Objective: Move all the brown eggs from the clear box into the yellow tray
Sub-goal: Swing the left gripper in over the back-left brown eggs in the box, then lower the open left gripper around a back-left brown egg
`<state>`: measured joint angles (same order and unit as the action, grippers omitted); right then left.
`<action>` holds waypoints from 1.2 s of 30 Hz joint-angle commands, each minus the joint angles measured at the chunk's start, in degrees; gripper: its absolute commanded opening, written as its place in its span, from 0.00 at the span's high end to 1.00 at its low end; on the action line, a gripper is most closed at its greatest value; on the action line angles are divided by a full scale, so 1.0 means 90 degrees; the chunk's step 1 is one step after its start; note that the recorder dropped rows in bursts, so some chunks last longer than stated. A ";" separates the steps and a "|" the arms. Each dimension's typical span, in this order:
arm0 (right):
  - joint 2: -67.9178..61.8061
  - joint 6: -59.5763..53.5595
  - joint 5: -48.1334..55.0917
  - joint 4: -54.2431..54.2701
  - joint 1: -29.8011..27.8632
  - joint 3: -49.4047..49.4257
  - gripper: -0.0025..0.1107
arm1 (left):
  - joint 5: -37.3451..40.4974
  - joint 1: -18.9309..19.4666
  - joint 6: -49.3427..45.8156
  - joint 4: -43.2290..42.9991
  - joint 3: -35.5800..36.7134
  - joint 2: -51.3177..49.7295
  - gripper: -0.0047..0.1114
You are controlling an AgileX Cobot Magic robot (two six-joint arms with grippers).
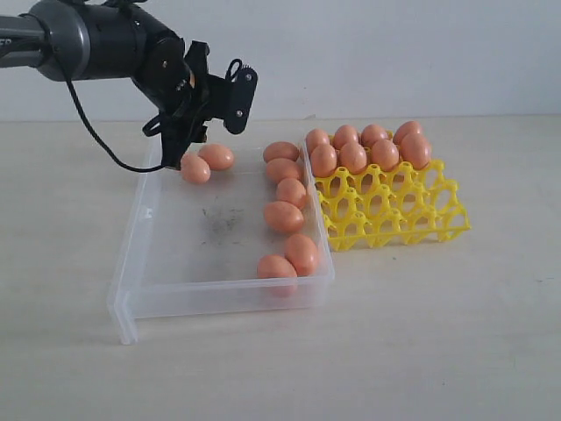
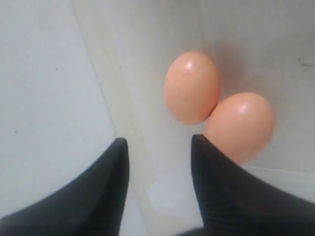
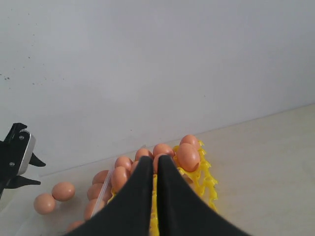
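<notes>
**Layout.** The clear box [image 1: 131, 263], a shallow rectangular container of transparent plastic with low walls, lies on the pale desk [image 1: 438, 333], toward its far edge. The yellow tray [image 1: 394, 219], an open plastic lattice of cups with pointed peaks, stands just beside the box's right-hand wall as the exterior view shows it.

**Task items.** The brown eggs [image 1: 283, 216], smooth matte orange-brown ovals, are divided between the two containers.
- Eight lie in the clear box. Two touch each other in its far left corner. Six form a loose line along its right-hand wall, from the far right corner to the near right corner.
- Eight more sit in the two rows of cups at the far edge of the yellow tray.

**Left gripper** [image 2: 158, 138]: released. Its two black fingers [image 2: 98, 196] stand apart above the far left corner of the clear box, and the box's side wall shows in the gap between them. Nothing is grasped. The two corner eggs lie just beyond the fingertips. Whether one finger touches the nearer egg cannot be told.

**Right gripper** [image 3: 155, 158]: clenched. Its black fingers are pressed together with nothing between them. It is outside the exterior view. Its wrist view looks roughly level across the desk toward the wall, with the filled rows of the yellow tray low in the picture.
</notes>
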<state>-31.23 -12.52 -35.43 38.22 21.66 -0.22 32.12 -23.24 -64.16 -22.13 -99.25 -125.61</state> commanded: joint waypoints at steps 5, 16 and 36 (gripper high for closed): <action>-0.0021 -0.0002 -0.0014 0.0003 -0.0001 0.0024 0.98 | -0.0357 0.0006 0.0472 0.0060 -0.0040 -0.0114 0.63; -0.0021 -0.0002 0.0007 0.0003 -0.0001 0.0024 0.98 | 0.0402 -0.0038 0.0697 -0.0648 -0.0040 -0.0114 0.21; -0.0021 -0.0002 0.0007 0.0003 -0.0001 0.0024 0.98 | 0.0680 -0.0038 0.0408 -0.0590 -0.0040 -0.0627 0.21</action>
<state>-31.23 -12.52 -35.43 38.22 21.66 -0.22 39.19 -23.31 -60.45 -28.17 -99.25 -131.43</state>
